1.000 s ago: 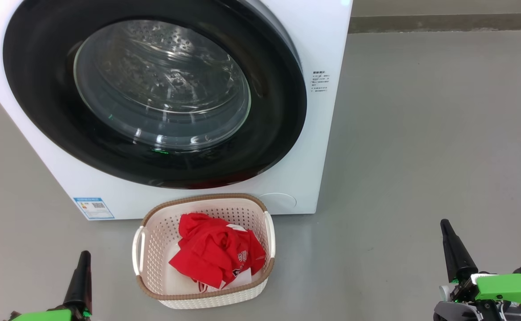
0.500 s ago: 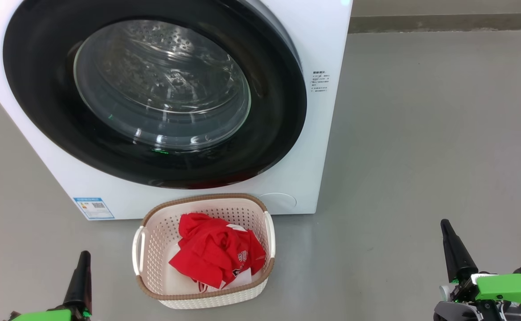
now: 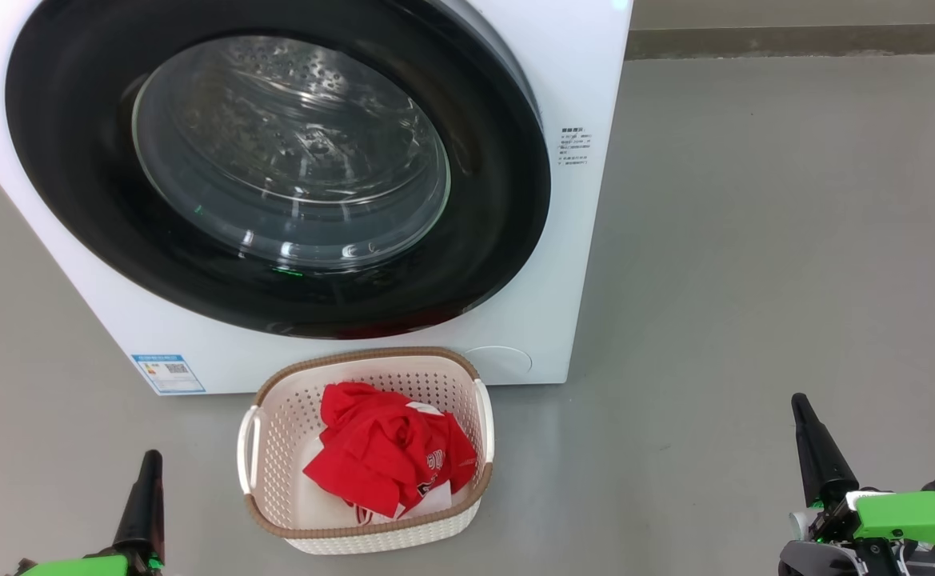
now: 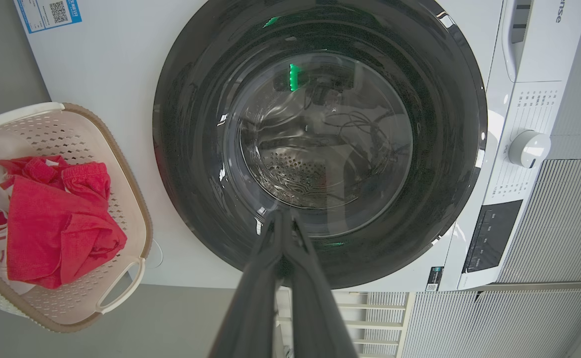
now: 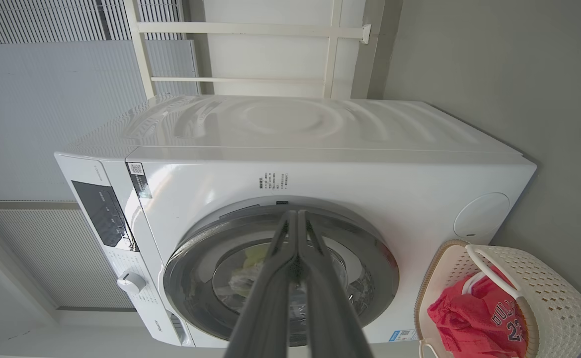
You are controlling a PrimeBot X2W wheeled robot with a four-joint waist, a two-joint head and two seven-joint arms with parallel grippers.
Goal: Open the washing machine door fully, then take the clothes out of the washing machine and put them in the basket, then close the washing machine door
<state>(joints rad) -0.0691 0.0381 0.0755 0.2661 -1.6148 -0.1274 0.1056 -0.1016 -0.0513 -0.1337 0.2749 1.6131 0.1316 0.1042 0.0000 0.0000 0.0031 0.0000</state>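
Red clothes [image 3: 383,452] down in the basket [image 3: 291,416], crumpled in a heap, white trim and some printed lettering showing at the near edge, nothing hanging over the brown rim. Basket on the grey floor [image 3: 755,240], just in front of the washing machine [image 3: 579,240], below the washing machine door [image 3: 283,160] and near the small blue label sticker [image 3: 168,373]. Door pushed to, black rim flat against the white front, judging by the head and right wrist views. Behind the glass bowl, bare steel drum and reflections, no red fabric.

Low at the left of the head view, the left gripper [image 3: 151,460]; low at the right, the right gripper [image 3: 797,402]. Both well apart from basket and machine, both pointing toward the washer. Fingers pressed together to a single point on each, plain to see along both wrist views; nothing between them, nothing held.

Compared with the frames of the last second: no difference at all. Same heap, same basket position, same door, same two grippers in the same spots. Reads as stillness, not as a step under way.

Judging from that: garment transferred, door closed, arms clear of the work. Looks like a finished task with no step left. One doubt only: cannot confirm a caught latch from here, for lack of clear detail at the door's closing edge.
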